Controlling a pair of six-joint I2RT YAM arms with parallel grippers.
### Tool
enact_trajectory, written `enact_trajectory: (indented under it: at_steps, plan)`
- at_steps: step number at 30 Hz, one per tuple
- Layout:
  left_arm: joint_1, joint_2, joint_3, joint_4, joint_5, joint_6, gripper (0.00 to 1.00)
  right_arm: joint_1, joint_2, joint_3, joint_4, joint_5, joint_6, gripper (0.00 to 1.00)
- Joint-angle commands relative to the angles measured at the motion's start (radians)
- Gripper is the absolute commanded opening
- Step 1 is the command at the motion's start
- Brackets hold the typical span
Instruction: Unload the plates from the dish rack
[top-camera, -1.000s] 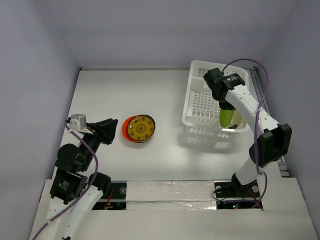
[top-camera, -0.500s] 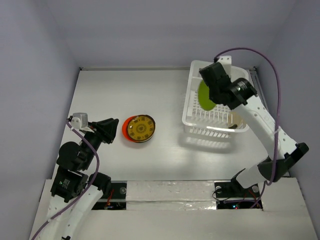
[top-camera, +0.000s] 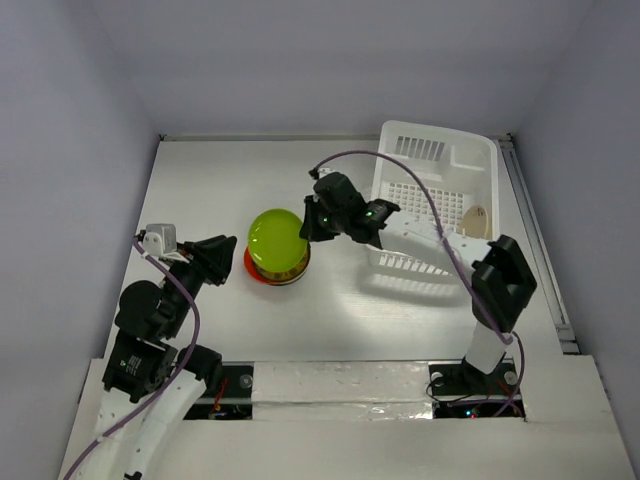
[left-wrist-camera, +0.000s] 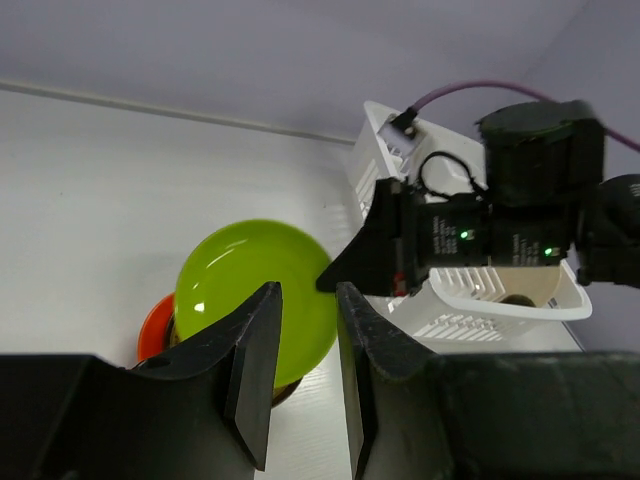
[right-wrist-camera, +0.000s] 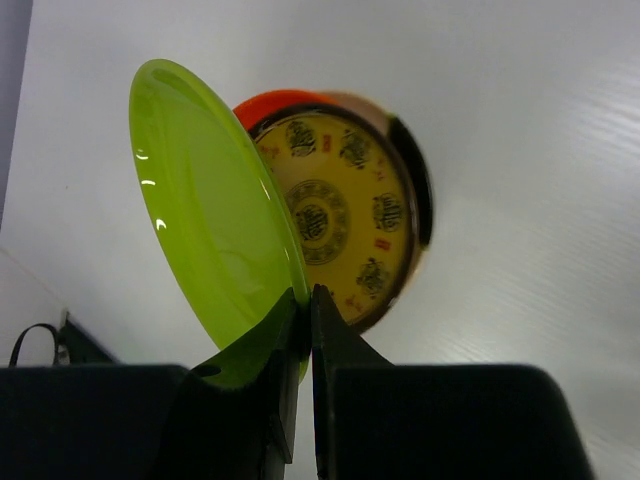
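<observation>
My right gripper (top-camera: 306, 226) is shut on the rim of the yellow-green plate (top-camera: 277, 241) and holds it tilted just above a stack on the table. The stack shows in the right wrist view: a tan-brown patterned plate (right-wrist-camera: 350, 215) on an orange-red plate (right-wrist-camera: 280, 100), with the gripper (right-wrist-camera: 305, 295) pinching the yellow-green plate (right-wrist-camera: 210, 220). The white dish rack (top-camera: 440, 160) stands at the back right with a cream plate (top-camera: 476, 218) upright in it. My left gripper (top-camera: 216, 260) is empty, jaws a little apart, left of the stack. No teal plate shows.
The right arm stretches from its base (top-camera: 470, 375) across the rack's near left corner. In the left wrist view the rack (left-wrist-camera: 480, 300) lies behind the right wrist. White walls close in the table on the left, back and right.
My right gripper lifted the yellow-green plate out of the rack and carried it left to above the stack. The left arm has hardly moved.
</observation>
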Motion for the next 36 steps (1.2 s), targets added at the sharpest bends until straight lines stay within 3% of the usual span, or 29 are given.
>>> enact_trajectory:
  at_steps: [1,6,9,10,14,16,18,20,21,22,24,25,30,34,36]
  plan:
    - [0.008,0.018,0.004,0.031,-0.008,-0.004,0.26,0.012,0.029,0.037,0.168,-0.102,0.081,0.0]
    - [0.017,0.021,0.004,0.032,-0.005,-0.004,0.26,0.021,0.078,0.026,0.137,-0.105,0.107,0.05]
    - [0.026,0.021,0.004,0.035,0.003,-0.003,0.26,0.021,0.095,0.018,0.094,-0.095,0.102,0.19]
    - [0.026,0.022,0.004,0.035,0.004,-0.003,0.26,0.03,0.095,0.018,0.074,-0.081,0.099,0.32]
    - [0.026,0.019,0.004,0.034,0.006,-0.001,0.26,0.03,0.066,0.015,0.044,-0.038,0.076,0.65]
    - [0.026,0.016,0.004,0.034,0.008,-0.001,0.26,0.03,0.012,0.009,0.022,0.025,0.065,0.68]
    - [0.026,0.016,0.002,0.038,0.012,-0.001,0.26,0.03,-0.075,-0.011,-0.005,0.173,0.067,0.66]
    - [0.035,0.018,0.002,0.038,0.015,-0.003,0.26,0.02,-0.152,-0.041,-0.045,0.279,0.073,0.54]
    - [0.035,0.016,0.002,0.04,0.023,-0.001,0.26,0.009,-0.196,-0.063,-0.059,0.38,0.084,0.46]
    - [0.035,0.015,0.002,0.038,0.026,0.001,0.26,-0.026,-0.289,-0.115,-0.091,0.428,0.096,0.21]
    - [0.035,0.009,0.001,0.048,0.043,0.002,0.26,-0.083,-0.386,-0.167,-0.136,0.533,0.125,0.02]
    - [0.035,0.007,0.001,0.049,0.049,0.001,0.26,-0.161,-0.484,-0.22,-0.175,0.565,0.131,0.0]
    - [0.035,-0.011,0.001,0.049,0.064,0.005,0.26,-0.446,-0.695,-0.315,-0.257,0.576,0.079,0.0]
    - [0.035,-0.028,0.001,0.054,0.074,0.005,0.27,-0.627,-0.704,-0.267,-0.375,0.562,0.001,0.29]
    - [0.035,-0.034,0.002,0.051,0.074,0.007,0.27,-0.684,-0.651,-0.224,-0.41,0.544,-0.04,0.36]
